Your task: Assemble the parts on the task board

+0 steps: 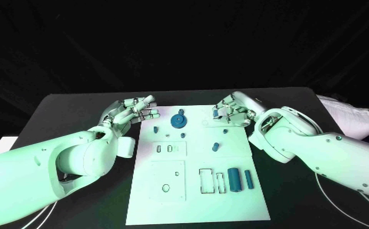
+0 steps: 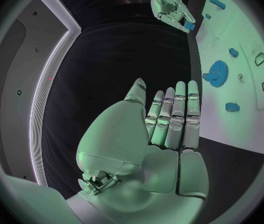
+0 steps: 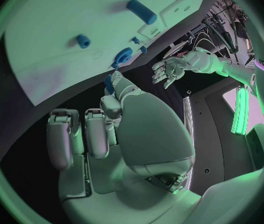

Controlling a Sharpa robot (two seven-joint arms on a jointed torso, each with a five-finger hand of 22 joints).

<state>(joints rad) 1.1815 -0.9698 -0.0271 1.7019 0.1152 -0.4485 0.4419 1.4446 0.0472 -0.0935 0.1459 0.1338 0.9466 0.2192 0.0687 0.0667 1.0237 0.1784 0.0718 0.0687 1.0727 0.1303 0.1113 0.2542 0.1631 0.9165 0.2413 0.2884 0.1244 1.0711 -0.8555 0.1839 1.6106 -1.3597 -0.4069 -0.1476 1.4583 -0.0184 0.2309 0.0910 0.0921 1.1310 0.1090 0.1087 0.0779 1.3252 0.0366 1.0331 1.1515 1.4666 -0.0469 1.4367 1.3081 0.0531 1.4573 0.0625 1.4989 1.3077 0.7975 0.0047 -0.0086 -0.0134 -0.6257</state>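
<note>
Meanwhile the white board point(image 1: 196, 186) lay mid-table with a blue gear point(image 1: 178, 119) near its far edge and two blue blocks point(image 1: 234, 180) near its right edge. The left hand point(image 1: 130, 110) hovered just beside the board's far-left corner, fingers together, holding nothing. The right hand point(image 1: 233, 110) hung over the far-right corner, pinching a small blue piece point(image 2: 189, 27).

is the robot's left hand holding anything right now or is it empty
Empty. The left hand lies open beside the task board, fingers straight and together, nothing in the palm.
</note>
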